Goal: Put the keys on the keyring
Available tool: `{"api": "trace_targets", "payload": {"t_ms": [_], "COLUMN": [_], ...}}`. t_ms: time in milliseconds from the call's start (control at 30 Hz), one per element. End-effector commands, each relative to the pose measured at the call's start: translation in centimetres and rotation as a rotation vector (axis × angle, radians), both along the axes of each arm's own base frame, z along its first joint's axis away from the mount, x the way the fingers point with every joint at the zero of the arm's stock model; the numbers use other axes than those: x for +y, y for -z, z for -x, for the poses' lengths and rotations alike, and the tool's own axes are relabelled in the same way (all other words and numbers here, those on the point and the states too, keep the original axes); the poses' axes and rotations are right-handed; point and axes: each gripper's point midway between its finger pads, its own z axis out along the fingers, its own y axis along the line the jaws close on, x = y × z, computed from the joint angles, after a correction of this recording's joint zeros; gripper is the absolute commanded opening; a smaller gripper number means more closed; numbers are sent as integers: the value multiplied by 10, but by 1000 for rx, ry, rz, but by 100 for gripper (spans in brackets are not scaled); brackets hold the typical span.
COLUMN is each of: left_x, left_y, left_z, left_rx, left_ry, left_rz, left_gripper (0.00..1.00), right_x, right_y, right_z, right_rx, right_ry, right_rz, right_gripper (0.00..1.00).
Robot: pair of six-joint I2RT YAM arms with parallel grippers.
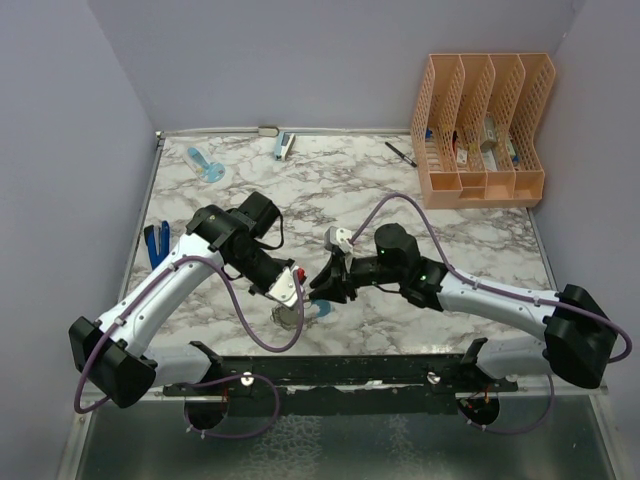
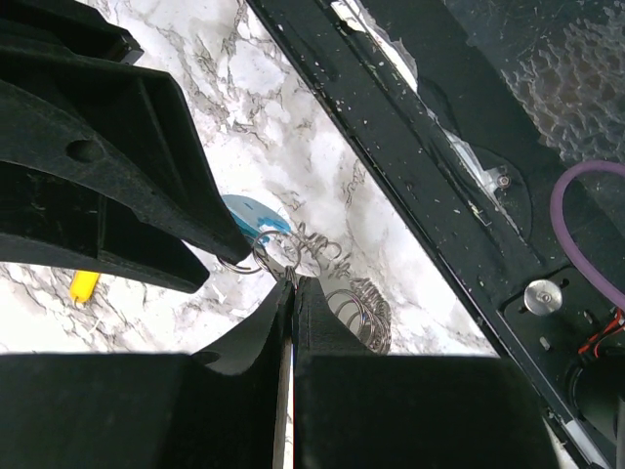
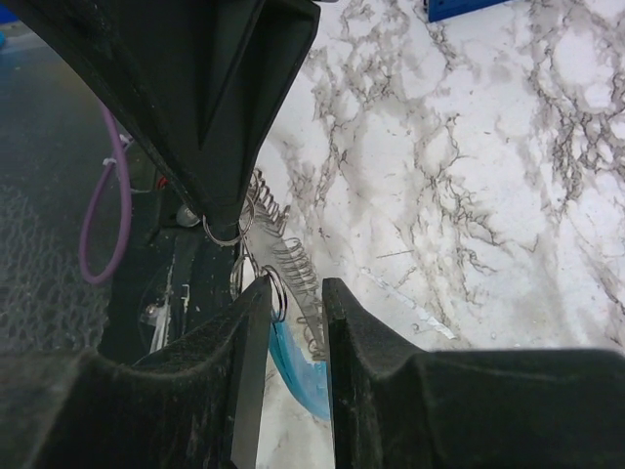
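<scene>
Left pincer is clamped on the keyring; right pincer straddles it, grip impossible to tell.

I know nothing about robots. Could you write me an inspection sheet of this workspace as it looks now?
Surface: white marble-patterned table.
Job's things: keyring sits between both tools near the front edge; yellow key loose on the marble; black key not seen.
Clutter: black pen, blue-handled implement, orange file rack.
Grippers: left tool pinched on a small metal ring; right tool straddles the keyring's coil, grip unclear.
Cables: purple cable loops along each arm.
Surroundings: plain grey walls on three sides.
</scene>
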Motion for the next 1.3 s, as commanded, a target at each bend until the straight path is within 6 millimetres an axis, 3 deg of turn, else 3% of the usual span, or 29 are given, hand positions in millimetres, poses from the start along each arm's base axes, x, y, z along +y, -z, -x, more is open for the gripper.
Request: {"api": "trace_targets", "payload": {"t_ms": [0, 133, 500, 600, 733, 1167, 1267], "left_x": [1, 1, 0, -2, -4, -15, -21], "left_y": [-9, -10, -8, -8, -7, -9, -10], "left_z": [4, 4, 0, -3, -6, -15, -11], "left_rx": [-28, -31, -35, -33, -28, 9, 62], "left_ry": [9, 9, 1, -16, -42, -95, -93], "left_rz": [21, 21, 17, 20, 21, 38, 67], "left_gripper": [0, 0, 0, 0, 14, 38, 53], "right_x": [7, 6, 3, 3, 1, -25, -29], "right_y": [-15, -13, -10, -11, -9, -17, -22], "right_z": [5, 9, 13, 14, 15, 7, 2], "right_rx": [6, 29, 52, 60, 77, 83, 84], "right_ry": [-59, -75, -78, -75, -65, 131, 178], "right_rz": [-45, -40, -33, -35, -32, -113, -125], "right_gripper": [28, 26, 2, 1, 1, 1, 1]}}
